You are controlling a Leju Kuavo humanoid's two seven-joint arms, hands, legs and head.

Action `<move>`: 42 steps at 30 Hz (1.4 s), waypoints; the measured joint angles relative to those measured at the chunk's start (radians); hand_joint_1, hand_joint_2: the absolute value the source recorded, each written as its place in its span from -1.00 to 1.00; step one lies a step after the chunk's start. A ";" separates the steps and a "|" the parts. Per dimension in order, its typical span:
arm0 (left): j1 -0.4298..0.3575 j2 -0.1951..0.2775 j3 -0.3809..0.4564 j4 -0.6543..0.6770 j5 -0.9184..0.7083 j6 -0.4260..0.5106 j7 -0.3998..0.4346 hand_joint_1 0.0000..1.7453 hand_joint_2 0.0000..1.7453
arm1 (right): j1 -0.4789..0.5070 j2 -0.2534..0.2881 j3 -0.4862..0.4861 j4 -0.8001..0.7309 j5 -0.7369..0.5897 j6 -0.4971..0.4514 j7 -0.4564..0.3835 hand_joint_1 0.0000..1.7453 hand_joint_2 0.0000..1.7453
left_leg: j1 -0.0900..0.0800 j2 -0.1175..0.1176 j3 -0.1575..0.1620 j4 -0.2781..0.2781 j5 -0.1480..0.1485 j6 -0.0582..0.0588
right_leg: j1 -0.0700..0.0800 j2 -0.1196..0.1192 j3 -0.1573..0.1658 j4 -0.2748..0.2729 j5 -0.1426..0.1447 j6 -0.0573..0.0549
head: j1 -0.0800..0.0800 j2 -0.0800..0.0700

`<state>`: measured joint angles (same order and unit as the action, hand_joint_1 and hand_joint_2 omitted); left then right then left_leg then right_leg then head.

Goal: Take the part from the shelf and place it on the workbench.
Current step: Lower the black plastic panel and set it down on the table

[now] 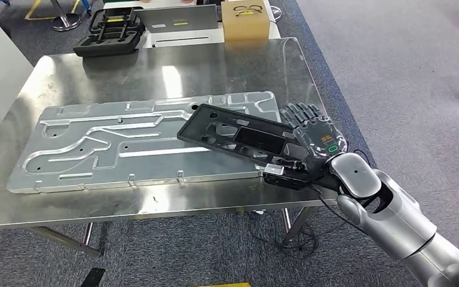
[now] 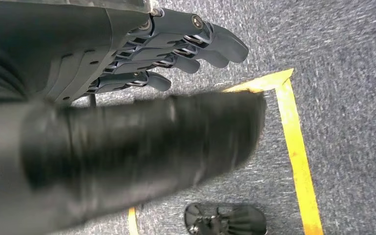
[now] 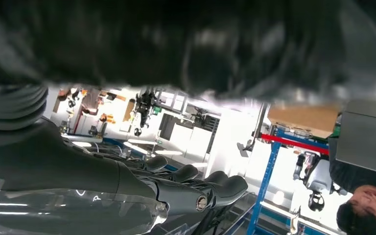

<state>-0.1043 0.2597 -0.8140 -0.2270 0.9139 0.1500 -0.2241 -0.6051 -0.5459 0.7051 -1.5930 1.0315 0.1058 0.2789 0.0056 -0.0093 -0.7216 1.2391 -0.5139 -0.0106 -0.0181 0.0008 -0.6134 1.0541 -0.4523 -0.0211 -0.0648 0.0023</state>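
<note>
Steel workbench (image 1: 155,66), right hand (image 1: 315,139) fingers open near black part (image 1: 239,139), left hand (image 2: 142,54) fingers apart, no readable writing.

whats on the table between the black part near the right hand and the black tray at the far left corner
In the head view, a large grooved metal plate lies between the black part and the black tray, then bare table.

Worktop layout, head view.
Metal plate (image 1: 137,140) lies on worktop (image 1: 173,69); black part (image 1: 239,137) overlaps plate's right end; cardboard box (image 1: 245,21) behind the worktop.
</note>
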 joint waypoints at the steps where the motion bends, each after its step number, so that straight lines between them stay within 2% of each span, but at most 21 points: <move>1: -0.001 -0.001 0.001 0.000 -0.002 0.002 0.003 -1.00 -1.00 | -0.002 0.000 0.001 0.000 0.000 0.000 0.003 -1.00 -1.00 | 0.000 0.000 0.038 -0.072 0.027 0.003 | 0.000 0.000 0.000 0.000 0.000 0.001 | 0.000 0.000; 3: -0.002 -0.001 0.004 0.000 -0.004 0.007 0.005 -1.00 -1.00 | -0.009 0.000 0.001 0.000 0.000 -0.001 0.011 -1.00 -1.00 | -0.004 0.000 0.098 -0.181 0.058 0.011 | 0.001 0.001 0.000 -0.002 0.003 0.008 | 0.001 0.000; 4: -0.003 -0.002 0.005 0.000 -0.005 0.010 0.005 -1.00 -1.00 | -0.012 0.000 0.001 -0.001 0.000 -0.001 0.014 -1.00 -1.00 | -0.006 -0.001 0.110 -0.206 0.061 0.015 | 0.001 0.002 -0.001 -0.004 0.005 0.013 | 0.001 0.000; 9: -0.003 -0.003 0.006 0.000 -0.007 0.013 0.006 -1.00 -1.00 | -0.015 0.001 0.001 -0.002 0.000 -0.002 0.017 -1.00 -1.00 | -0.008 -0.001 0.112 -0.215 0.067 0.025 | 0.001 0.003 -0.002 -0.010 0.008 0.025 | 0.001 0.000; 11: -0.001 -0.004 0.006 0.000 -0.007 0.015 0.006 -1.00 -1.00 | -0.015 0.000 0.001 -0.002 0.000 -0.002 0.017 -1.00 -1.00 | -0.008 0.002 0.112 -0.229 0.079 0.044 | 0.002 0.003 -0.049 0.100 -0.060 0.032 | 0.006 0.000; 13: -0.001 -0.005 0.007 0.000 -0.007 0.016 0.006 -1.00 -1.00 | -0.014 0.000 0.001 -0.003 0.000 -0.002 0.018 -1.00 -1.00 | -0.011 0.004 0.110 -0.236 0.088 0.058 | 0.003 0.003 -0.113 0.251 -0.135 0.034 | 0.010 0.000; 14: 0.000 -0.006 0.007 0.000 -0.007 0.016 0.007 -1.00 -1.00 | -0.013 0.000 0.001 -0.003 0.000 -0.002 0.018 -1.00 -1.00 | -0.013 0.003 0.108 -0.236 0.089 0.058 | 0.003 0.003 -0.115 0.264 -0.130 0.033 | 0.010 0.000; 15: 0.000 -0.007 0.007 0.000 -0.007 0.016 0.007 -1.00 -1.00 | -0.013 0.000 0.001 -0.003 0.000 -0.002 0.018 -1.00 -1.00 | -0.014 0.003 0.107 -0.234 0.089 0.059 | 0.004 0.002 -0.097 0.235 -0.106 0.031 | 0.010 0.000; 17: 0.000 -0.009 0.007 0.000 -0.007 0.016 0.007 -1.00 -1.00 | -0.015 0.000 0.001 -0.003 0.000 -0.002 0.018 -1.00 -1.00 | -0.015 0.002 0.105 -0.227 0.088 0.057 | 0.008 0.002 -0.021 0.097 -0.045 0.022 | 0.010 0.000; 19: -0.001 -0.010 0.007 0.000 -0.007 0.016 0.007 -1.00 -1.00 | -0.019 0.001 0.001 -0.004 0.000 -0.002 0.018 -1.00 -1.00 | -0.018 0.002 0.098 -0.218 0.088 0.052 | 0.013 0.003 0.027 0.001 -0.018 0.017 | 0.009 0.000; 23: 0.000 -0.011 0.008 0.000 -0.008 0.024 0.009 -1.00 -1.00 | -0.021 0.001 0.001 -0.007 0.005 -0.013 0.028 -1.00 -1.00 | -0.018 0.001 0.084 -0.210 0.092 0.033 | 0.013 0.001 0.024 -0.016 -0.002 0.005 | 0.009 0.000; 25: 0.000 -0.012 0.008 0.000 -0.011 0.036 0.011 -1.00 -1.00 | -0.023 0.001 0.000 -0.015 0.013 -0.031 0.039 -1.00 -1.00 | -0.012 0.002 0.059 -0.153 0.041 0.019 | 0.008 -0.002 0.018 -0.021 0.009 -0.004 | 0.007 0.000; 27: 0.000 -0.014 0.008 0.000 -0.013 0.049 0.011 -1.00 -1.00 | -0.026 0.001 -0.001 -0.029 0.023 -0.049 0.049 -1.00 -1.00 | -0.004 0.003 0.013 -0.026 -0.038 0.005 | 0.008 -0.004 0.007 -0.022 0.019 -0.008 | 0.005 0.000; 29: 0.001 -0.018 0.008 0.000 -0.014 0.059 0.011 -1.00 -1.00 | -0.028 0.002 -0.002 -0.043 0.035 -0.064 0.056 -1.00 -1.00 | 0.001 0.003 -0.007 0.056 -0.073 -0.001 | 0.009 -0.004 -0.007 -0.022 0.029 -0.007 | 0.005 0.000; 30: 0.001 -0.020 0.008 0.000 -0.014 0.062 0.011 -1.00 -1.00 | -0.030 0.003 -0.004 -0.051 0.041 -0.070 0.059 -1.00 -1.00 | 0.002 0.003 0.009 0.045 -0.066 -0.001 | 0.009 -0.004 -0.013 -0.022 0.035 -0.005 | 0.005 0.000; 33: -0.002 -0.023 0.008 0.000 -0.014 0.068 0.007 -1.00 -1.00 | -0.040 0.006 -0.015 -0.080 0.055 -0.085 0.069 -1.00 -1.00 | 0.000 0.003 0.141 -0.150 -0.005 0.009 | 0.010 -0.003 -0.029 -0.021 0.051 0.004 | 0.005 0.000; 34: -0.004 -0.024 0.008 0.000 -0.015 0.069 0.004 -1.00 -1.00 | -0.044 0.006 -0.021 -0.089 0.059 -0.088 0.073 -1.00 -1.00 | -0.004 0.003 0.171 -0.201 0.008 0.015 | 0.010 -0.003 -0.032 -0.022 0.057 0.009 | 0.006 0.000; 37: -0.003 -0.026 0.008 0.000 -0.016 0.071 -0.002 -1.00 -1.00 | -0.050 0.006 -0.035 -0.111 0.066 -0.090 0.082 -1.00 -1.00 | -0.014 0.002 0.176 -0.232 0.029 0.035 | 0.006 -0.003 -0.038 -0.027 0.074 0.030 | 0.009 0.000; 39: -0.001 -0.027 0.008 0.000 -0.015 0.072 -0.004 -1.00 -1.00 | -0.049 0.003 -0.042 -0.122 0.068 -0.090 0.090 -1.00 -1.00 | -0.014 0.005 0.164 -0.241 0.052 0.050 | 0.002 -0.001 -0.052 -0.012 0.052 0.040 | 0.010 0.000; 40: -0.001 -0.028 0.008 0.000 -0.015 0.072 -0.004 -1.00 -1.00 | -0.048 -0.001 -0.047 -0.128 0.068 -0.089 0.094 -1.00 -1.00 | -0.012 0.006 0.154 -0.246 0.065 0.057 | 0.002 0.000 -0.067 0.021 0.016 0.042 | 0.011 0.000; 42: -0.001 -0.029 0.008 0.000 -0.015 0.073 -0.004 -1.00 -1.00 | -0.048 -0.010 -0.060 -0.141 0.068 -0.087 0.103 -1.00 -1.00 | -0.014 0.008 0.131 -0.247 0.084 0.067 | 0.002 0.000 -0.101 0.138 -0.084 0.045 | 0.015 0.000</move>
<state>-0.1054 0.2308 -0.8057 -0.2270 0.8988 0.2227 -0.2281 -0.6530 -0.5558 0.6453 -1.7342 1.0997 0.0186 0.3814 -0.0088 -0.0015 -0.5908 0.9922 -0.4303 0.0566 -0.0164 0.0012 -0.7146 1.1923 -0.5361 0.0240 -0.0498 0.0023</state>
